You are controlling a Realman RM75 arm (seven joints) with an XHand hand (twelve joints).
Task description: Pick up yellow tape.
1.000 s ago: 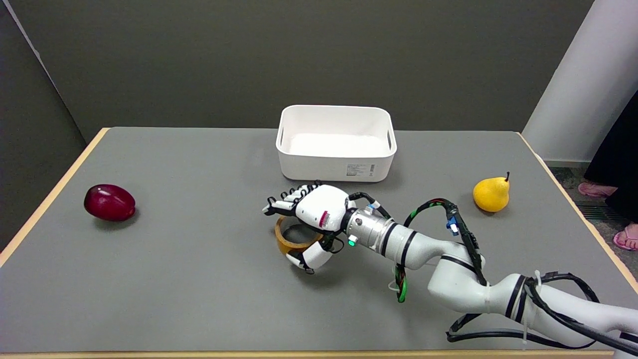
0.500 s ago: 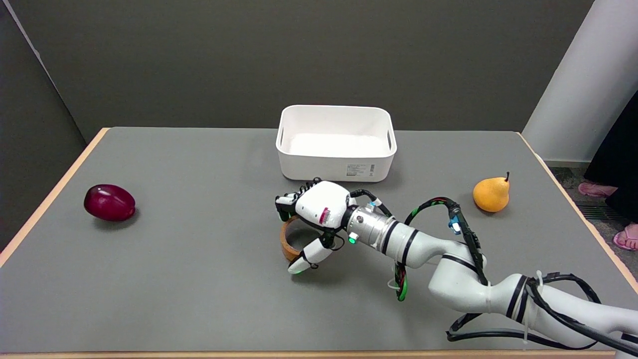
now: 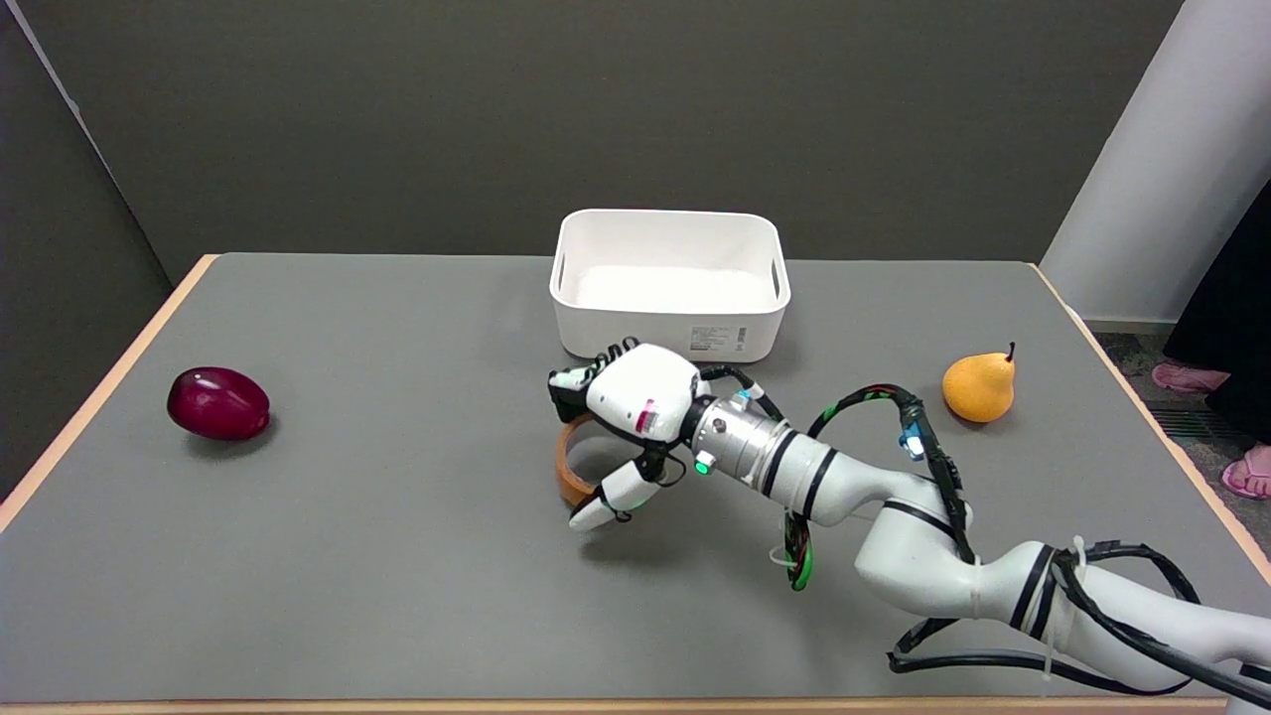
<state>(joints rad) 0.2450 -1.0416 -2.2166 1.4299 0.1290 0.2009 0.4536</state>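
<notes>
Since the earlier pictures, the right hand [image 3: 626,422] has closed its fingers around the tape [image 3: 568,461] and tipped it up, so the ring now stands more on its edge, where a second ago it lay nearly flat. Now the hand grips the tape, with its fingers curled over the top of the ring and its thumb [image 3: 606,497] under the lower side. Whether the bottom of the tape touches the surface [image 3: 397,556] or sits just above it, I cannot tell. Tape and hand are near the middle of the surface, just in front of the white bin [image 3: 670,283] but not touching it. A white arm [image 3: 894,526] reaches in from the lower right, with black cables [image 3: 928,452] looped along it and a small green light [image 3: 702,464] at the wrist. On the left side lies a dark red fruit [image 3: 218,402], well apart from the hand. On the right side sits a yellow pear [image 3: 979,385] with its stem up. Past the right edge of the surface, two pink sandals [image 3: 1221,427] show on the floor beside a white pillar [image 3: 1162,149].
</notes>
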